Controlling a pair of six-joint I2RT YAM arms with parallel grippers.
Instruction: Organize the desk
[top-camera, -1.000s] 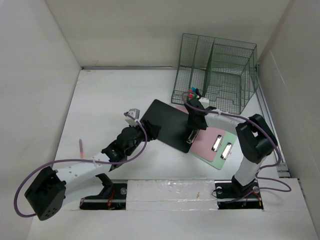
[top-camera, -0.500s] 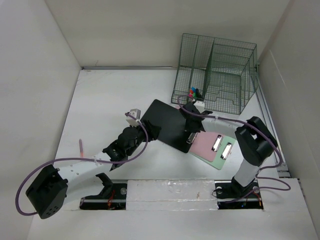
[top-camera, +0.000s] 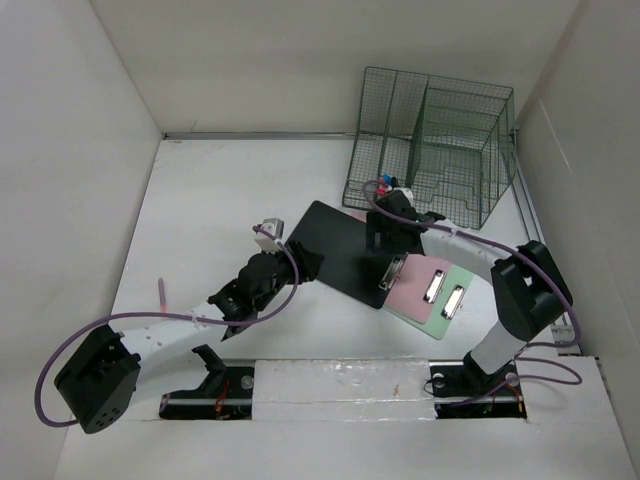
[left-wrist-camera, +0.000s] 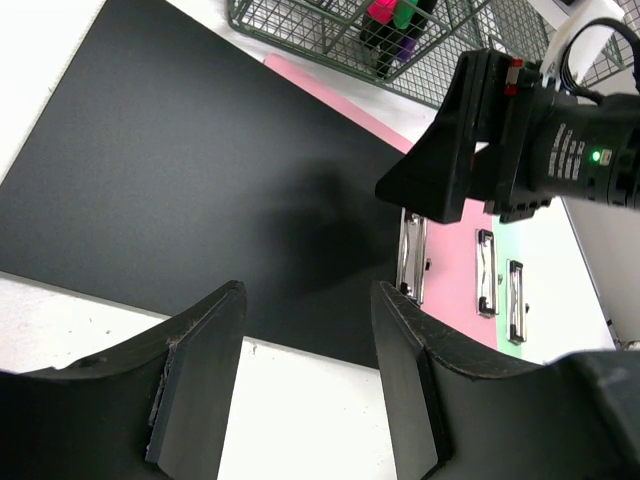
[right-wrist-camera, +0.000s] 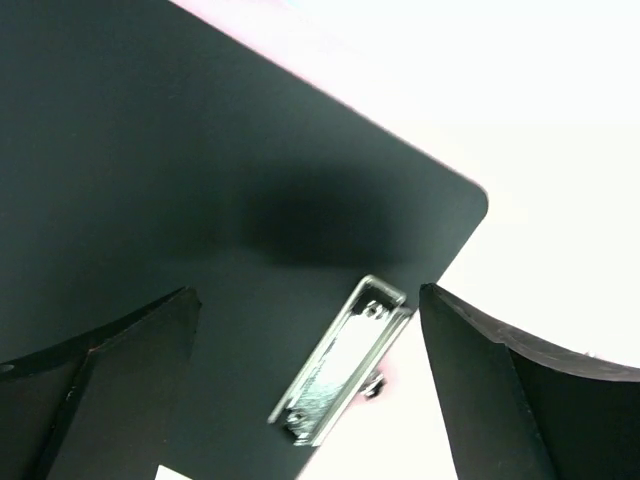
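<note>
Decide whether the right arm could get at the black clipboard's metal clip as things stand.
Probably yes: the open right claw hangs directly over the metal clip on the black clipboard, with nothing between.

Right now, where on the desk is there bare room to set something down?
Bare: the far-left stretch of the desk, bordered by the back wall, the black clipboard and the wire-mesh rack; also the near strip before that clipboard. Crowded: the right, where it overlaps the pink clipboard and green clipboard, under the right gripper.
</note>
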